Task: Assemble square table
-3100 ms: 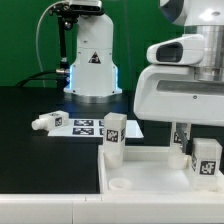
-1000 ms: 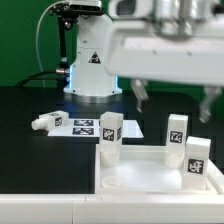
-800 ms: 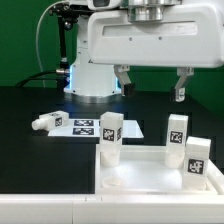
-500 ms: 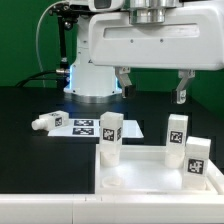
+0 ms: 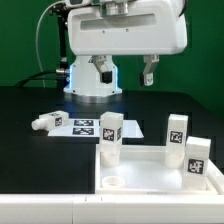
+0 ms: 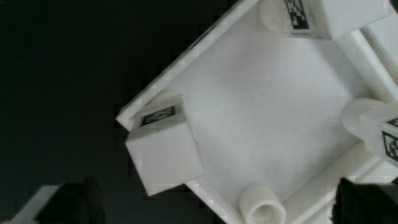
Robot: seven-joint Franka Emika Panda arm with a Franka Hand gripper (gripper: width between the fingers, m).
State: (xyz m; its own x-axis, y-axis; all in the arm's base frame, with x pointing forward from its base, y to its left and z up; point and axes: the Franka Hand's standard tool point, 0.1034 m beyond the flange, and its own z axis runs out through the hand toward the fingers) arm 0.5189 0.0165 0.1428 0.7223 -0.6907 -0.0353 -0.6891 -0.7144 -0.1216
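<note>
While the arm hangs high over the black table (image 5: pixel 30 115), these notes hold:

Hidden or unclear: the wrist view is blurred; only part of the panel (image 6: pixel 267 110) shows, its far edges cut off by the frame. Two dark fingertips intrude at the bottom corners. The small white part (image 5: pixel 43 122) lying beside the marker board (image 5: pixel 82 126) is a tagged table leg on its side.

Arm pose: the gripper (image 5: pixel 125 72) is raised well above the work, near the robot base (image 5: pixel 92 70), its white housing filling the upper exterior view.

Gripper state: jaws spread wide, nothing between them.

Square table panel (image 5: pixel 150 175): flat on the table, toward the exterior view's right, one round corner socket (image 5: pixel 113 183) visible.

Legs: three tagged legs stand upright on the panel: one (image 5: pixel 110 138) at its left corner in the exterior view, two (image 5: pixel 177 130) (image 5: pixel 197 158) on its right side.
</note>
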